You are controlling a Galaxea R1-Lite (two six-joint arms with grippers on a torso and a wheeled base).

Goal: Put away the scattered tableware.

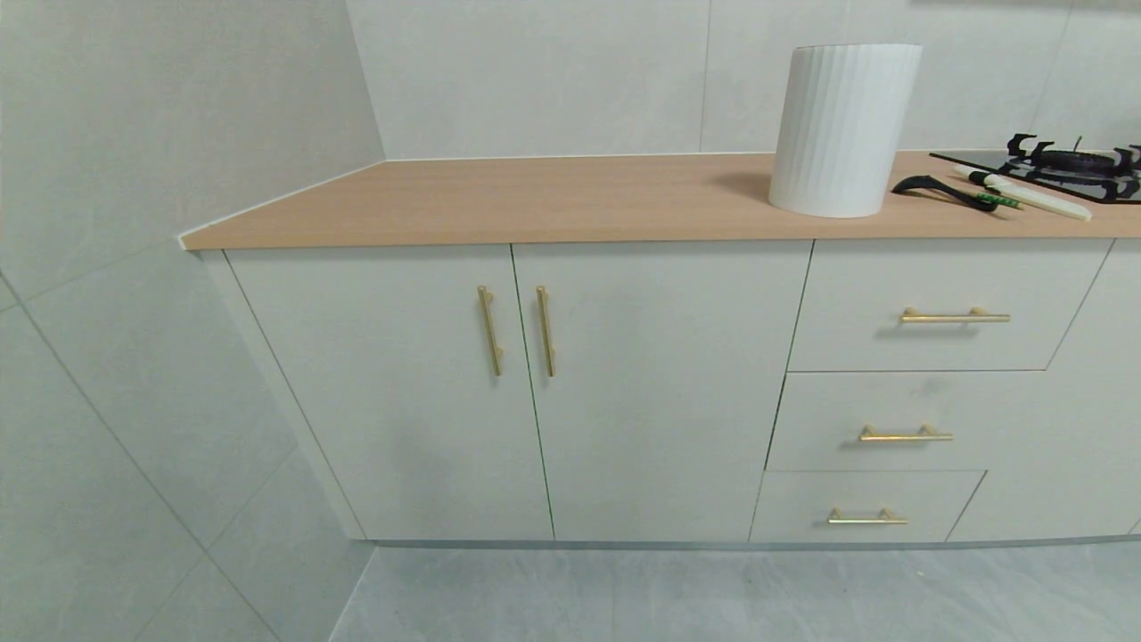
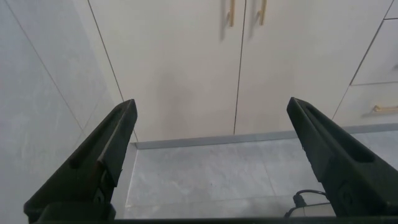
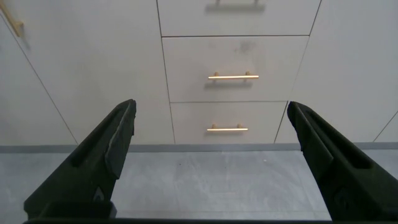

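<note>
On the wooden countertop (image 1: 535, 201) at the right, a black spoon (image 1: 940, 190) and a white-handled utensil (image 1: 1025, 193) with a black band lie beside a tall white ribbed holder (image 1: 842, 129). My left gripper (image 2: 211, 155) hangs low and open, facing the double cabinet doors (image 2: 239, 68) and the floor, with nothing between its fingers. My right gripper (image 3: 211, 155) is also low and open, empty, facing the stack of drawers (image 3: 233, 78).
A black gas hob (image 1: 1070, 165) sits at the countertop's far right. Below are two cabinet doors with gold handles (image 1: 517, 330) and three drawers (image 1: 927, 312). A tiled wall (image 1: 134, 267) closes off the left side. Grey floor (image 1: 713, 597) lies in front.
</note>
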